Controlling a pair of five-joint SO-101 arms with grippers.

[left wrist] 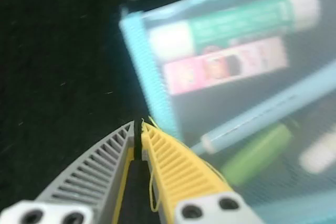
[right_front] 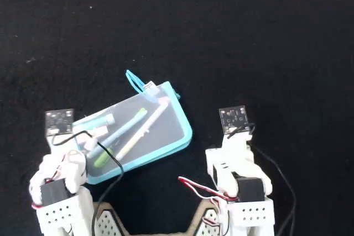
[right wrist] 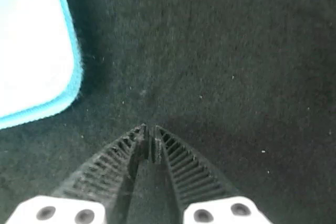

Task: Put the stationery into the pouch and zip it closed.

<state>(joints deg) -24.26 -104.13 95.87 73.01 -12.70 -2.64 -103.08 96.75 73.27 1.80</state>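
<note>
Stationery point(right_front: 145, 127) lies inside the pouch point(right_front: 178, 132), seemingly zipped shut.

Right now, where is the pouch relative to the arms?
In the high view the pouch lies tilted on the black table between the arms, one end right by the left arm's jaws, clear of the right arm.

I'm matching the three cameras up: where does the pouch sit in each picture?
High view: pouch left of centre, tilted.
Left wrist view: pouch just beyond the left gripper.
Right wrist view: pouch corner, apart from the right gripper.
Shared landmark: its teal border.
</note>
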